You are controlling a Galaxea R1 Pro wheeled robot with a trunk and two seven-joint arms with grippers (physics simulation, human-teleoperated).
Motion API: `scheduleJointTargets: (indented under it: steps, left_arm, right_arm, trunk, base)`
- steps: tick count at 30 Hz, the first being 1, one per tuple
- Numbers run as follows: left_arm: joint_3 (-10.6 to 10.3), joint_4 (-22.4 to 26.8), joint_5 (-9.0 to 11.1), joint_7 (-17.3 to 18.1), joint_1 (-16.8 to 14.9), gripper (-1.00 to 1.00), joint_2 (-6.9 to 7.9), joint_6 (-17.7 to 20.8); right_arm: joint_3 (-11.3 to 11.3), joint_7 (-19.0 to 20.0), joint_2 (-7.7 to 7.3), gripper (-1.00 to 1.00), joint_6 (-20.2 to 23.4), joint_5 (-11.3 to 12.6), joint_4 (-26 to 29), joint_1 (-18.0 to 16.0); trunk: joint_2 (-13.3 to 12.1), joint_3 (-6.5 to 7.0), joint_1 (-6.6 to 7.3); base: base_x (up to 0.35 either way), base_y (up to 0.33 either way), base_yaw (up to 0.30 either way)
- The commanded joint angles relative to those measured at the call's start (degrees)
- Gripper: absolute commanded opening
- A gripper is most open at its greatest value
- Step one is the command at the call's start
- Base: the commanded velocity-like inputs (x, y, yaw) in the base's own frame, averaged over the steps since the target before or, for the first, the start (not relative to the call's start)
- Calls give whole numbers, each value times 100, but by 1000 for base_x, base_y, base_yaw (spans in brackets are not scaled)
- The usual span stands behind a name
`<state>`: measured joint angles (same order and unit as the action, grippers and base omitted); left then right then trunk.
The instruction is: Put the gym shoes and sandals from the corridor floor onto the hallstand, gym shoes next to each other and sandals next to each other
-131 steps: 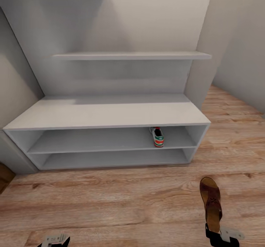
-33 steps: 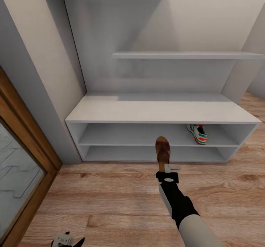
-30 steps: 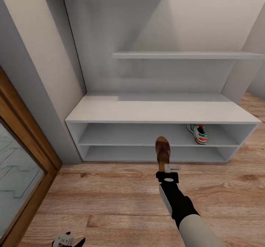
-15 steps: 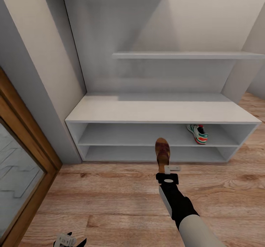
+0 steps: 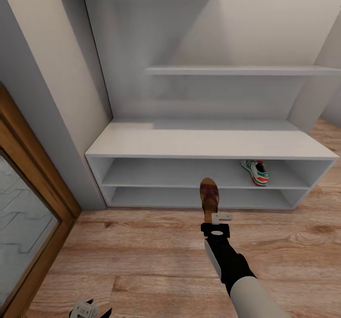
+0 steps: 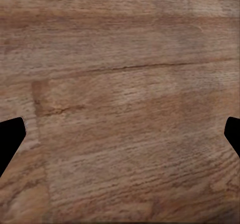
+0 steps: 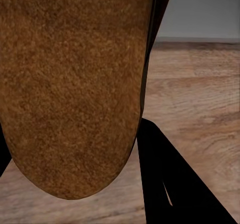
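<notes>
Our right gripper (image 5: 214, 219) grasps a sandal (image 5: 209, 198) by its heel, toe toward the rack (image 5: 213, 143), near its open tiers; one sneaker (image 5: 257, 172) sits far right; we risk clipping the tier's edge and dropping it; left gripper (image 6: 120, 134) spread wide above floor (image 5: 142, 261).

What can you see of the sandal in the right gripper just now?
The sandal is dark brown, with a wide strap and a suede-like footbed. The right gripper is shut on its heel end, holding it off the corridor floor, toe pointing at the hallstand. It hangs in front of the open tiers, touching nothing else.
</notes>
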<state>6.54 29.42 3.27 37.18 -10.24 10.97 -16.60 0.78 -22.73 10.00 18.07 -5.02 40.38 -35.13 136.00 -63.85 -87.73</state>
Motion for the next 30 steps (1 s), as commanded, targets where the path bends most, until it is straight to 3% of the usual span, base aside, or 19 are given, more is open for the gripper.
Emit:
scheduleJointTargets:
  steps: [1,23,26,30]
  left_arm:
    - [13,-7,33,43,-4,100,0,6]
    - [22,7,33,43,-4,100,-16,7]
    - [22,21,39,43,-4,100,-10,7]
    - [23,27,41,43,-4,100,-6,7]
  right_arm:
    - [10,-30,0,-100,46,-34,6,-2]
    - [10,-167,0,-100,88,-45,38,0]
    - [14,-205,0,-100,264,-44,51,0]
    - [18,-240,0,-100,819,-36,133,-2]
  trunk:
    - [2,-11,1]
    - [2,-141,1]
    - [2,-143,1]
    - [2,-143,1]
  base:
    - [0,0,115]
    - [0,0,131]
    - [0,0,11]
    - [0,0,3]
